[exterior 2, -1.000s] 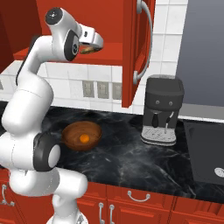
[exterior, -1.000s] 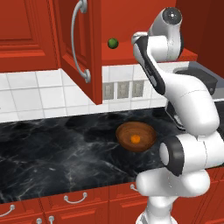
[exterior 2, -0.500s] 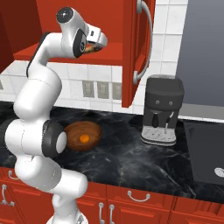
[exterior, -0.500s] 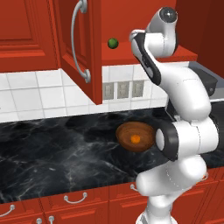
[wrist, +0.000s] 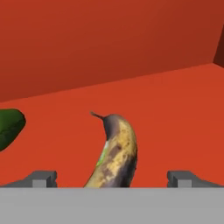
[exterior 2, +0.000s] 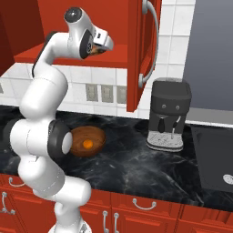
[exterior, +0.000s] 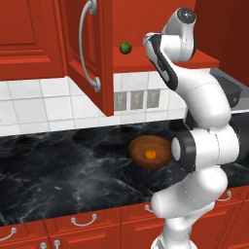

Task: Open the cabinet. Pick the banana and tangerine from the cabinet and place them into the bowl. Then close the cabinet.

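Banana (wrist: 114, 153): lies on the red cabinet shelf (wrist: 166, 100), stem tip toward 12 o'clock in the hand view, body running down between the two claw tips; yellow, heavily browned.
Claw (wrist: 113, 178): open wide, one tip on each side of the banana, not touching it; reached into the cabinet (exterior 2: 136, 45).
Tangerine (exterior: 151, 154): sits in the bowl (exterior: 141, 146).
Bowl: on the black marble desk (exterior: 63, 170), below the cabinet.
Cabinet doors: both swung open, silver handles showing.
Green ball (exterior: 125, 47): on the shelf, at 9 o'clock from the banana in the hand view.
Coffee machine (exterior 2: 169, 113): on the desk, at 3 o'clock from the bowl in the right base view.
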